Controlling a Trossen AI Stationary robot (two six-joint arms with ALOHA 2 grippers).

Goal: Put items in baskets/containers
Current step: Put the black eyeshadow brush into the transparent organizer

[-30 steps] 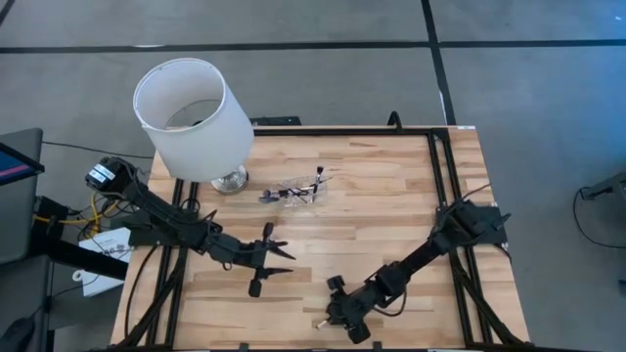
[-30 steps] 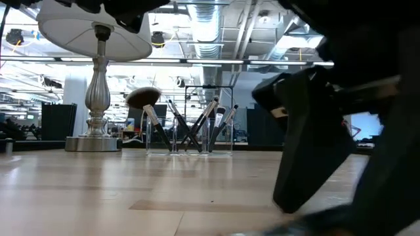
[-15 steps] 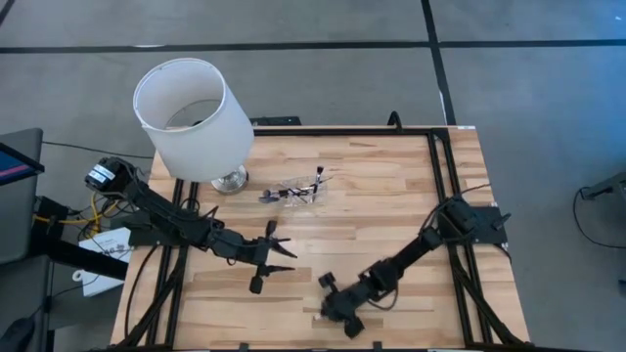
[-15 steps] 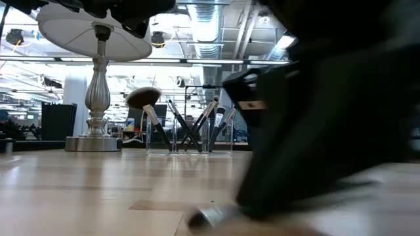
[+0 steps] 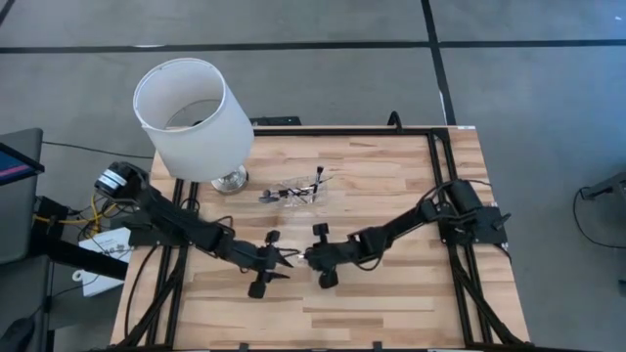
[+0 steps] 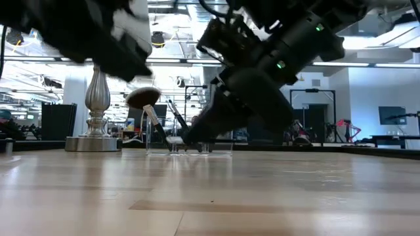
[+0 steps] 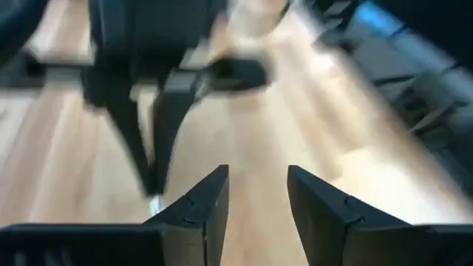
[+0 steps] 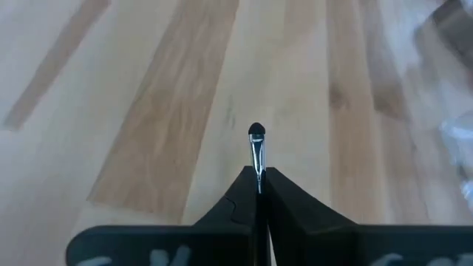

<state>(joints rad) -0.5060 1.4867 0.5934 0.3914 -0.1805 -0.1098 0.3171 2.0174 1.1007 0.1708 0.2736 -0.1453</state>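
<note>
My right gripper (image 8: pixel 259 181) is shut on a slim makeup brush (image 8: pixel 256 151) whose silver ferrule and small dark tip stick out past the fingertips. It hovers over the middle of the table (image 5: pixel 307 257), facing my open left gripper (image 5: pixel 286 260), which holds nothing (image 7: pixel 257 188). Farther back stands the clear holder (image 5: pixel 298 192) with several brushes leaning in it (image 6: pixel 190 128), one with a big round head (image 6: pixel 143 97). My right gripper pinches the brush's handle (image 8: pixel 257 173) between its two fingers, just behind the ferrule. The brush lies along the fingers and points on past their tips. The fingers slant down toward the table's left side, and the brush is clear of the wood.
A lamp with a big white shade (image 5: pixel 191 117) on a silver base (image 6: pixel 93 143) stands at the far left. A black frame (image 5: pixel 437 176) borders the wooden table top. Bare wood lies in front of both grippers, toward the near edge.
My right gripper has shut on a brush at the table's near edge. It has risen and swung toward the far edge and the left, up to my left gripper. The brush has come off the wood with it.
</note>
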